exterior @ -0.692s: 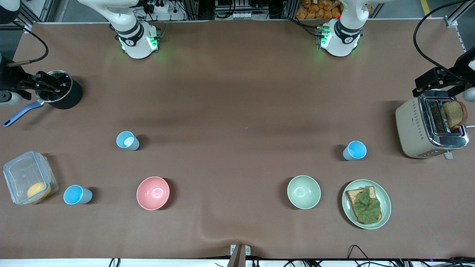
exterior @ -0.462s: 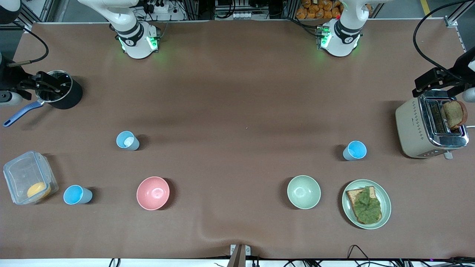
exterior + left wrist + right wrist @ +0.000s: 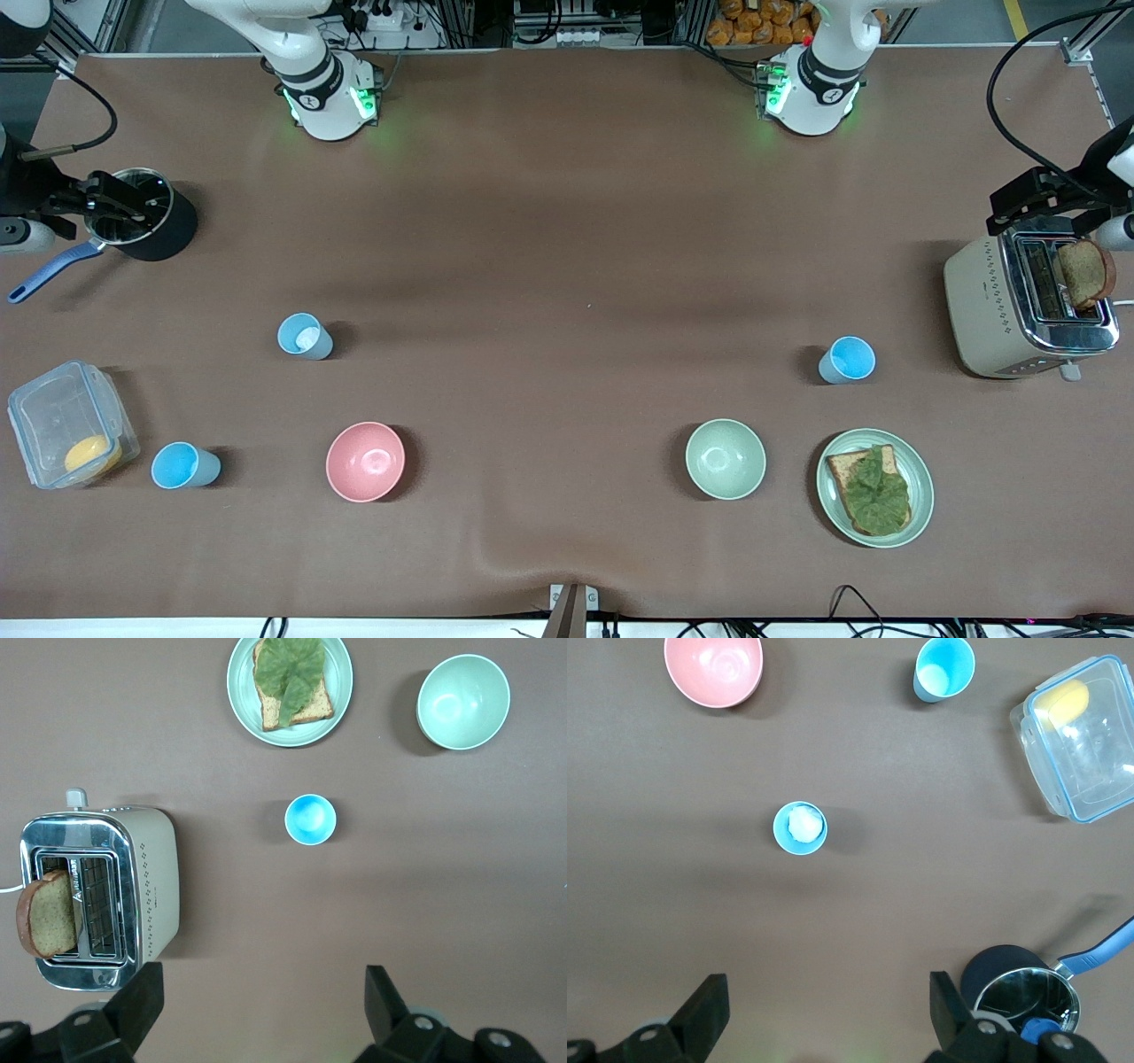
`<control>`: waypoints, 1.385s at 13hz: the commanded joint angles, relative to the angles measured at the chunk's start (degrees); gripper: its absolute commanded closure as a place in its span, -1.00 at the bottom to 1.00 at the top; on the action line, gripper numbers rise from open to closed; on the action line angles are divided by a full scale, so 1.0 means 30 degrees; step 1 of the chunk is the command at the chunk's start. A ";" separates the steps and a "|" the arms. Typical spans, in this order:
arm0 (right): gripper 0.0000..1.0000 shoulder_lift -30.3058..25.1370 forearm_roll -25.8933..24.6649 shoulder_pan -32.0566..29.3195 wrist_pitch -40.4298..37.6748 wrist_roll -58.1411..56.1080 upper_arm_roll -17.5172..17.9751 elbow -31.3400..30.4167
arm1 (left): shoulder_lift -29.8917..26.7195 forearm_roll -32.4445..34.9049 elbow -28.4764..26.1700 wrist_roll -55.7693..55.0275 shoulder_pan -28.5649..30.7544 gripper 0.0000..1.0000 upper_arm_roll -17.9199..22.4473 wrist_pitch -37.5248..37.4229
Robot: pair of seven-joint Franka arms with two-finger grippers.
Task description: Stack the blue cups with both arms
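Observation:
Three blue cups stand upright and apart on the brown table. One cup (image 3: pixel 304 337) (image 3: pixel 801 827) has a pale patch inside. A second cup (image 3: pixel 184 466) (image 3: pixel 943 667) stands beside the clear container. The third cup (image 3: pixel 847 361) (image 3: pixel 310 819) stands between the toaster and the plate. My left gripper (image 3: pixel 1045 199) (image 3: pixel 263 992) is open and empty, up over the toaster's end. My right gripper (image 3: pixel 111 202) (image 3: pixel 826 992) is open and empty, up over the black pot. Neither touches a cup.
A pink bowl (image 3: pixel 365 461) and a pale green bowl (image 3: pixel 725 458) sit nearer the front camera. A plate (image 3: pixel 921 496) holds toast with lettuce. There is also a toaster (image 3: pixel 983 310) with a bread slice, a black pot (image 3: pixel 173 232) and a clear container (image 3: pixel 53 416).
My left gripper has shifted slightly over the toaster. The cups and the right arm have not moved.

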 commanded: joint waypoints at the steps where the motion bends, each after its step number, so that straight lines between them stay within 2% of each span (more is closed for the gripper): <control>1: -1.00 -0.0170 0.0063 0.0326 0.0126 0.0316 -0.0189 -0.0194 | 0.0251 0.0539 0.0316 0.0586 -0.0074 -1.00 -0.0043 -0.0349; 6: -1.00 -0.0170 0.0063 0.0326 0.0126 0.0316 -0.0160 -0.0194 | 0.0864 0.0451 0.0025 0.0703 0.0044 -1.00 -0.0043 -0.0349; 8: -1.00 -0.0170 0.0063 0.0297 0.0126 0.0316 -0.0189 -0.0194 | 0.0926 0.0452 -0.0968 0.0762 0.0073 -1.00 -0.0043 0.0204; 18: -1.00 -0.0170 0.0093 0.0268 0.0097 0.0316 -0.0189 -0.0194 | -0.0565 0.0393 -0.7235 0.0791 0.0834 -1.00 -0.0043 0.6732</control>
